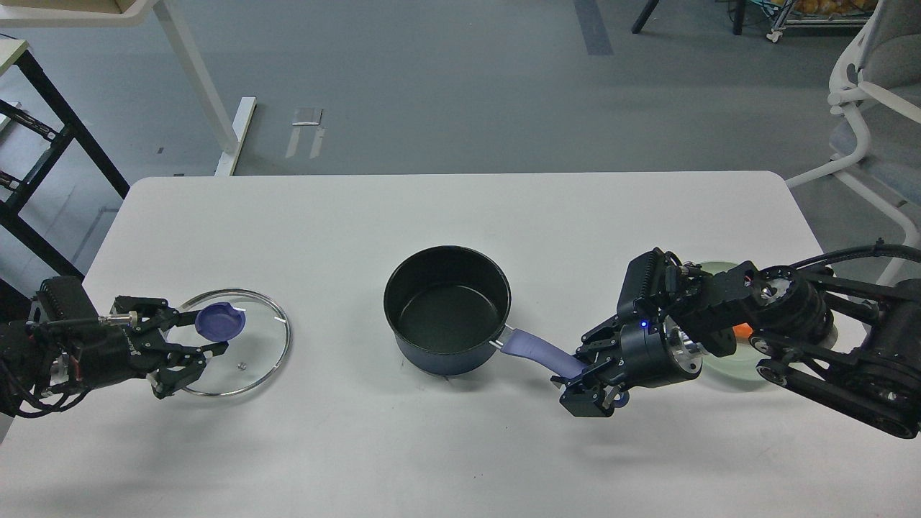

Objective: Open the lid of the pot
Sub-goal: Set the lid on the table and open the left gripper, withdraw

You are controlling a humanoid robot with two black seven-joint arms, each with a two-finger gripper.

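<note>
The dark-blue pot [447, 309] stands uncovered in the middle of the white table [460, 208], its black inside showing. Its lavender handle [536, 352] points to the lower right. My right gripper [591, 385] is shut on the end of that handle. The glass lid [248, 356] with its purple knob [219, 321] is at the table's left, low over or on the surface; I cannot tell which. My left gripper [207, 332] is opening around the knob, one finger on each side.
A pale green plate [727, 363] with something orange [742, 331] on it lies under my right arm. A white chair [874, 108] stands off the table's right. A black frame [43, 144] and white desk legs [201, 86] stand at the back left.
</note>
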